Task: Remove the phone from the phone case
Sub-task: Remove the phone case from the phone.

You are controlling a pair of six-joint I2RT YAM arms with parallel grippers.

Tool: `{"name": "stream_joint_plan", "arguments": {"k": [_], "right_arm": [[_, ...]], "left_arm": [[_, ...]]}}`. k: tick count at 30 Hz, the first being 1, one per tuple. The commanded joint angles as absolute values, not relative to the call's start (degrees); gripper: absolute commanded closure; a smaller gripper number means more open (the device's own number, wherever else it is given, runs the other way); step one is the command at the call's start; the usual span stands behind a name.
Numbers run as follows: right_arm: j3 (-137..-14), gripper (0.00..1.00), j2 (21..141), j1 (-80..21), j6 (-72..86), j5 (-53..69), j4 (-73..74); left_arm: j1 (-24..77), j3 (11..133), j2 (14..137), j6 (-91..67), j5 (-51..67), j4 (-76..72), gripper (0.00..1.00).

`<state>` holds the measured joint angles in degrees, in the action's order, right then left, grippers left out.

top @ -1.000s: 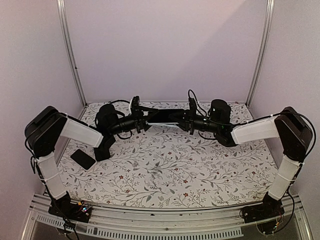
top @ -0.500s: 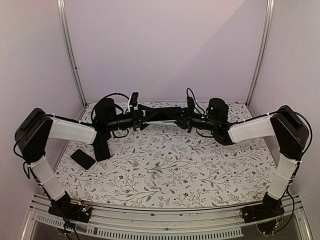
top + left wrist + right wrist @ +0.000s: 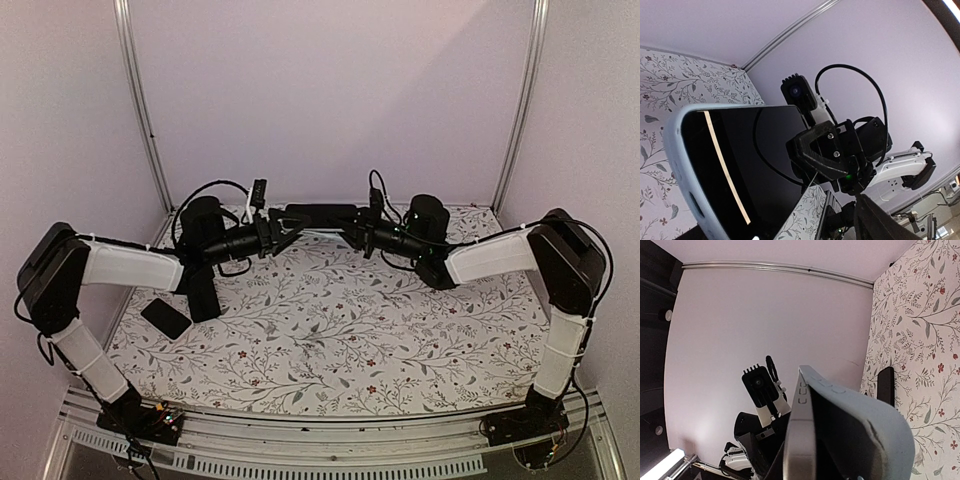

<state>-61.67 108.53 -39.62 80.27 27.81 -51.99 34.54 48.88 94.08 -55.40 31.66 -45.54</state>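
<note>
I hold the phone (image 3: 320, 212) up in the air over the back of the counter (image 3: 330, 340), between my two arms and close to the back wall (image 3: 330, 100). It is seated in its phone case (image 3: 677, 165), a pale blue-grey shell whose rim wraps the near end of the dark screen. A thin bright strip of light reflects along the glass.

My right arm (image 3: 500, 258) reaches in from the right. My right jaws are pressed together on the phone case, pinching its far end. From my left wrist I see that black clamp lying over the far part of the screen, with the right wrist camera (image 3: 797, 92) above it. From my right wrist the case fills the lower part of the view, with the raised button bumps (image 3: 802, 387) on its side edge turned towards me.

My left arm (image 3: 130, 265) reaches in from the left. My left jaws are spread. One dark finger (image 3: 875, 220) shows at the lower right of my left wrist view, apart from the phone. The near end of the phone lies by these jaws, but I cannot tell whether either finger touches it.

A dark flat slab (image 3: 165, 318) lies on the counter at the left, near my left arm and well apart from the phone
</note>
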Motion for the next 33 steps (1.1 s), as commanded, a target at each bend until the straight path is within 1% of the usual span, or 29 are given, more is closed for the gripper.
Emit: {"name": "stream_joint_plan", "arguments": {"k": [1, 8, 12, 16, 18, 33], "right_arm": [[-64.5, 0.91, 109.1, -41.0, 82.8, 23.0, -60.9], [-66.1, 0.91, 110.4, -43.4, 84.8, 20.0, -65.1], [-67.1, 0.9, 111.3, -44.4, 85.6, 18.8, -67.2], [-67.9, 0.9, 111.8, -45.2, 85.6, 18.4, -67.5], [-68.1, 0.9, 112.0, -45.5, 85.8, 18.6, -67.7], [-71.0, 0.89, 112.2, -48.9, 86.5, 18.6, -67.4]], "left_arm": [[35.8, 47.6, 90.7, -50.6, 26.7, -45.6, 0.24], [38.4, 48.0, 89.8, -46.1, 22.0, -41.4, 0.32], [39.1, 47.4, 89.7, -45.8, 20.6, -41.3, 0.34], [39.3, 46.7, 89.4, -45.8, 19.4, -42.1, 0.36], [39.3, 46.8, 89.2, -45.4, 19.0, -41.7, 0.39], [39.5, 44.9, 87.8, -44.2, 12.5, -44.0, 0.5]]}}
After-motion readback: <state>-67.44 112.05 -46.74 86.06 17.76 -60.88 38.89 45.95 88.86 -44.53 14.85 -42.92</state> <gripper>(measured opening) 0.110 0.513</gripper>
